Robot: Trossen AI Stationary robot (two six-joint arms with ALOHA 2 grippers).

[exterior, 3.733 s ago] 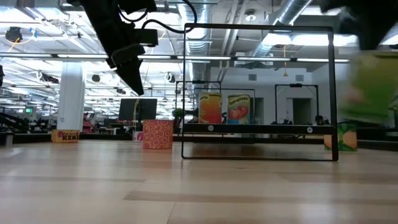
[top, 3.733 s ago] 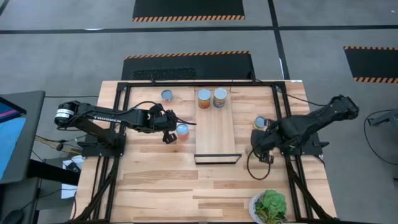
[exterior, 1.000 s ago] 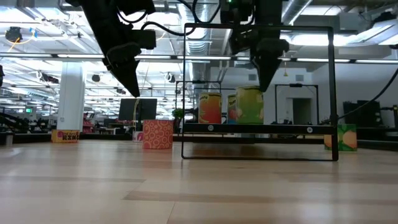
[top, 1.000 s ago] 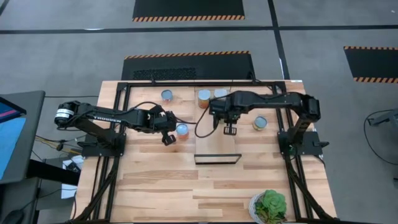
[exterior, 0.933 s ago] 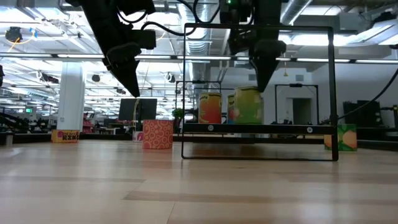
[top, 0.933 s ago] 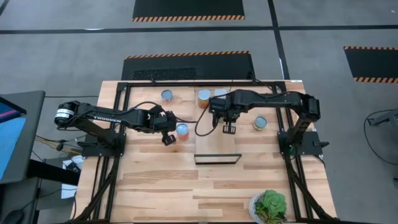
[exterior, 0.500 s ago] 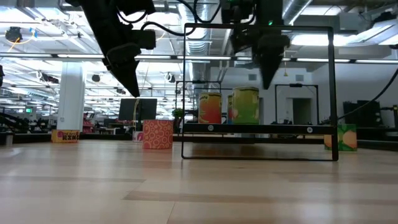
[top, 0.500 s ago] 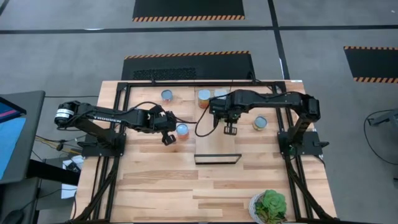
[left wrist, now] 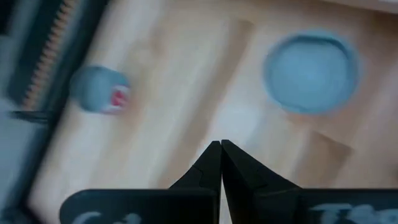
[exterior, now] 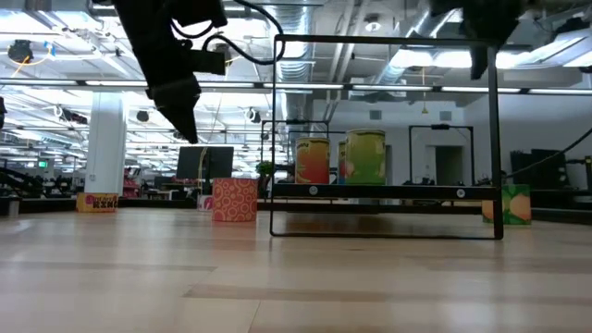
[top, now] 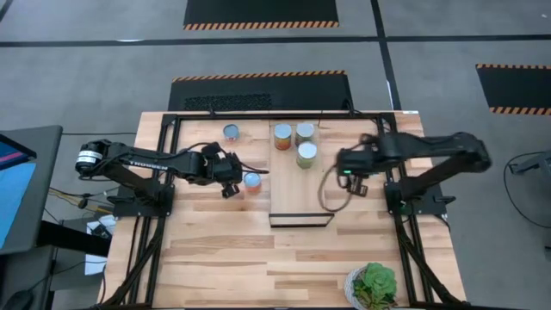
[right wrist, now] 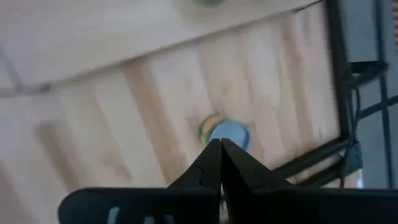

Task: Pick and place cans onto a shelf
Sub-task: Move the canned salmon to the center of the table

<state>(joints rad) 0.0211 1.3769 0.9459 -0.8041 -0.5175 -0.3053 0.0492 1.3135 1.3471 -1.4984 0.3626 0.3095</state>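
Note:
The pale-wood shelf [top: 297,189] lies in the table's middle, its black bracket at the near end. Three cans stand on its far part: an orange one [top: 282,136], one beside it [top: 305,131] and a green one [top: 306,155]. My left gripper [top: 227,186] is shut and hovers beside a pink can [top: 251,181], whose top shows in the left wrist view [left wrist: 310,73]. My right gripper [top: 349,176] is shut and hovers right of the shelf, above a green-and-orange can [right wrist: 224,132]. Another can [top: 231,133] stands at the far left.
A leafy plant [top: 372,287] sits at the table's near right corner. Black frame rails [top: 164,172] run along the table's left, right and far sides. The wide near half of the table [top: 275,258] is bare wood.
My right gripper has let go of the green can, which now stands on the shelf. It has risen and swung from over the shelf toward the table's right edge. My left gripper has shifted a little toward the table's left edge.

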